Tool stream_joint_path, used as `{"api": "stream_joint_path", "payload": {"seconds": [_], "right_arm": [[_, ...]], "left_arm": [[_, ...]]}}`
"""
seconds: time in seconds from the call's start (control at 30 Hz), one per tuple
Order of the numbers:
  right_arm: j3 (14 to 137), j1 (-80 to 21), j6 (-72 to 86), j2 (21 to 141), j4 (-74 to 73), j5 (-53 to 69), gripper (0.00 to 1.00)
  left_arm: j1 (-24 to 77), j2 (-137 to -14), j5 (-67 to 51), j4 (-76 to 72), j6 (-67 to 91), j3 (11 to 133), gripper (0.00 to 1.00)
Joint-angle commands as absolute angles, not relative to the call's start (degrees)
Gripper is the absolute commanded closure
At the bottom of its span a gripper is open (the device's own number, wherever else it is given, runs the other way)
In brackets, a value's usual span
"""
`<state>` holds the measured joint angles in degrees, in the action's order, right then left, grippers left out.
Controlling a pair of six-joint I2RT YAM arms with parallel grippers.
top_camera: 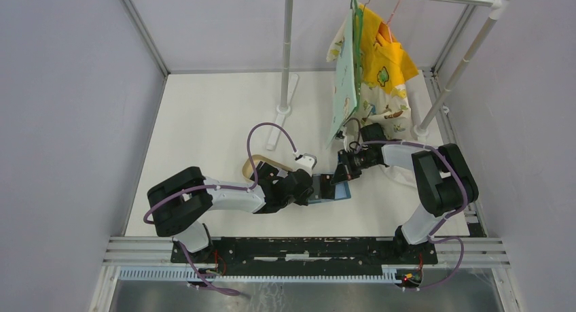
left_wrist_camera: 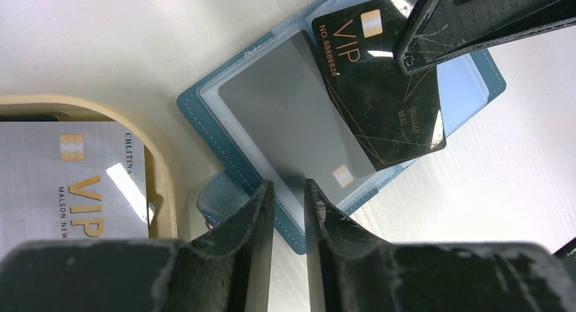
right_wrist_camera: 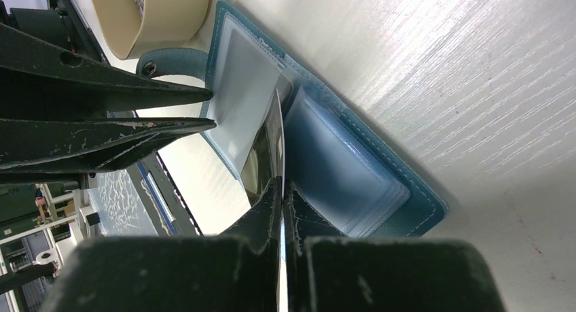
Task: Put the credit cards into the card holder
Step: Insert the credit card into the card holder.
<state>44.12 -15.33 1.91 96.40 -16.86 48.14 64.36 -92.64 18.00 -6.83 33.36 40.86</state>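
1. Nearest: left jaws slightly parted astride open card holder (left_wrist_camera: pixel 204 115) near edge; grip uncertain.
2. Over holder's clear sleeve: right jaws clamped on black card (left_wrist_camera: pixel 387 101), tilted; insertion step.
3. Next: square card edge to slot, slide.
4. Beyond holder: silver card (left_wrist_camera: pixel 75 183) in tray (left_wrist_camera: pixel 166 176).

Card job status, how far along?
Done: a grey card looks already seated in a clear sleeve of the open teal-blue card holder. In hand: the right gripper pinches a black VIP card, its edge at the sleeves but not in, while the left gripper is slightly open at the holder's edge. Remaining: a silver VIP card in the tan oval tray.
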Motion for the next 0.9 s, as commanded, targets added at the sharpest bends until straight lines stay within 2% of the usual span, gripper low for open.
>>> {"api": "stream_joint_path", "payload": {"seconds": [0.0,0.33,0.87], "right_arm": [[43.2,-15.9,0.5,96.3,-17.2,44.2,1.00],[42.5,-16.0,0.5,96.8,-18.2,41.7,1.00],[49.4,-16.8,-1.9,102.9,-25.4,41.5,0.97]], "left_arm": [[64.6,-94.5,17.6,-6.3,33.8,41.0,0.71],[64.5,-94.7,17.7,-6.3,33.7,41.1,0.71],[64.5,-95.3,17.6,-6.4,33.2,41.8,0.71]]}}
